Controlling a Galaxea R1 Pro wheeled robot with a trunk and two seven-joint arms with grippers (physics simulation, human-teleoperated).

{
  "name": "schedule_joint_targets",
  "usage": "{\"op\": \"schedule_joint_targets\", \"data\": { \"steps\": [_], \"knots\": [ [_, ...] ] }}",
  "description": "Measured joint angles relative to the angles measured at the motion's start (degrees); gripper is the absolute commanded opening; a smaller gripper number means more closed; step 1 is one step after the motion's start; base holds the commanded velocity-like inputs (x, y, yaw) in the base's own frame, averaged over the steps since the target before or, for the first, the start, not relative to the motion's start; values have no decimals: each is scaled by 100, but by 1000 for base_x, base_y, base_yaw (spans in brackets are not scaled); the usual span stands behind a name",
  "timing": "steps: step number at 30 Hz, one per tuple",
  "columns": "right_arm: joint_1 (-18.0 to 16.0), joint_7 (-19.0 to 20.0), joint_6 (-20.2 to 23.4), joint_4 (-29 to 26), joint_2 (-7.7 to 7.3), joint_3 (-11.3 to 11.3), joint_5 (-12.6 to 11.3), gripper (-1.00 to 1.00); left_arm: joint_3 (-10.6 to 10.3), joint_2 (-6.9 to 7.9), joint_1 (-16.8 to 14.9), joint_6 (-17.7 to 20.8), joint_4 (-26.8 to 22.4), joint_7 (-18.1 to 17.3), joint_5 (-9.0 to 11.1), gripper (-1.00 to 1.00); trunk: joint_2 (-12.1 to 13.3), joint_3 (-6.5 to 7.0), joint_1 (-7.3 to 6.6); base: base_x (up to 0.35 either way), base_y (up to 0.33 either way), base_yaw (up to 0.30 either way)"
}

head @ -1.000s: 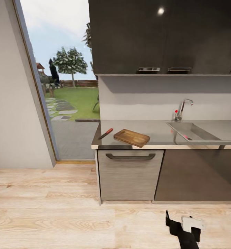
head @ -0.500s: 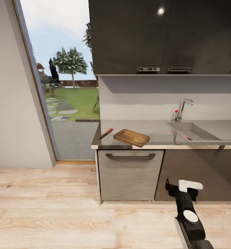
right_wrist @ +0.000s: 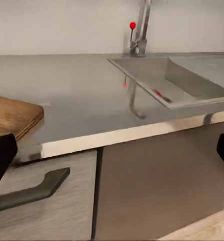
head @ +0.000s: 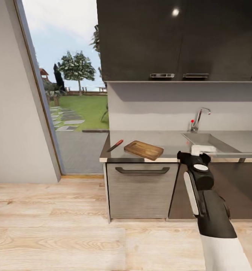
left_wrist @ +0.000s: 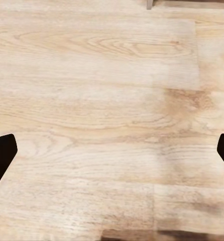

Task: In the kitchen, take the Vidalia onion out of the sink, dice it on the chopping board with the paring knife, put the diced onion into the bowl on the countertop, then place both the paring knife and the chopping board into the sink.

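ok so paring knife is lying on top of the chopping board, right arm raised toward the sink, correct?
Not quite. In the head view the paring knife lies on the countertop beside the chopping board, not on it. The right arm is raised toward the sink.

Chopping board (head: 143, 149) grainy wood; countertop (head: 171, 141) smooth, reflective; sink (head: 220, 143) brushed steel.

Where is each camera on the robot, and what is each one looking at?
Head view: up on the head, facing the countertop, chopping board and paring knife; right gripper raised.
Left wrist view: on the left arm, aimed at the wooden floor; dark fingertips at the edges.
Right wrist view: on the right arm, facing the sink.
Head and right wrist views share the sink and board.
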Motion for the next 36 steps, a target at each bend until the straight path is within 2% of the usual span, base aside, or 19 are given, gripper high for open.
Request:
{"op": "schedule_joint_targets", "data": {
  "steps": [1, 2, 4, 5, 6, 7, 9, 10, 12, 13, 15, 16, 18, 19, 21, 24, 28, 36],
  "knots": [
    [-484, 9, 344, 65, 115, 20, -11, 100, 0, 0, 0, 0, 6, 0, 3, 100, 0, 0, 0, 0, 0, 0],
    [-754, 16, 452, 158, 181, 54, -6, 100, 0, 0, 0, 1, 8, 0, 4, 100, 0, 0, 0, 0, 0, 0],
    [-1001, 20, 521, 316, 244, 105, -7, 100, 1, 2, 0, 1, 9, 0, 4, 100, 0, 0, 0, 0, 0, 0],
    [-1250, 17, 562, 548, 290, 163, -10, 100, 4, 4, 0, 1, 9, 0, 4, 100, 0, 0, 0, 0, 0, 0],
    [-1656, 17, 592, 1042, 337, 231, -15, 100, 6, 8, 0, 0, 8, 0, 4, 100, 1, 1, 0, 0, 0, 0],
    [-1829, 18, 596, 1262, 348, 247, -7, 100, 5, 14, -1, 1, 6, 0, 5, 100, 0, 0, 0, 0, 0, 0],
    [-2513, 22, 567, 2258, 384, 282, -13, 100, 15, 38, -1, 1, 5, -6, 3, 100, 0, 0, 0, 0, 0, 0],
    [-3257, 37, 358, 3476, 411, 294, -37, 100, 21, 50, -1, 1, 5, -12, 0, 100, 1, 0, 1, 0, 0, 0],
    [-4145, 44, -187, 5001, 424, 299, -17, 100, 24, 55, 0, 1, 4, -14, -2, 100, 0, 1, 0, 0, 0, 0],
    [-4353, 46, -354, 5348, 426, 298, -17, 100, 23, 56, 0, 1, 4, -15, -2, 100, 0, 0, 0, 0, 0, 0],
    [-5008, 52, -874, 6410, 430, 293, -17, 100, 24, 57, 1, 1, 4, -15, 0, 100, -1, 0, 0, 0, 0, 0],
    [-5238, 56, -1019, 6723, 433, 288, -25, 100, 21, 55, 1, 1, 4, -14, 2, 100, -1, 0, 0, 0, 0, 0],
    [-5446, 69, -1146, 6984, 453, 279, -52, 100, 19, 53, 0, 1, 6, -13, 3, 100, -1, 0, 0, 0, 0, 0],
    [-5547, 107, -1211, 7110, 531, 273, -81, 100, 15, 49, 0, 0, 6, -11, 4, 100, 0, 0, 0, 0, 0, 0],
    [-5611, 166, -1245, 7192, 658, 277, -92, 100, 12, 43, -1, 1, 5, -9, 0, 100, 0, 0, 0, 0, 0, 0],
    [-5640, 241, -1255, 7278, 737, 283, -105, 100, 8, 37, -2, 1, 4, -6, -2, 100, 0, -1, 0, 25, 0, 0],
    [-5651, 395, -1254, 7370, 782, 284, -120, 100, 7, 35, -1, 1, 4, -5, -3, 100, -1, 0, -1, 150, 16, 0],
    [-5645, 622, -1249, 7541, 768, 285, -124, 100, 7, 34, 0, 0, 2, -5, -3, 100, 0, 0, -3, 255, 127, 0]
  ]
}}
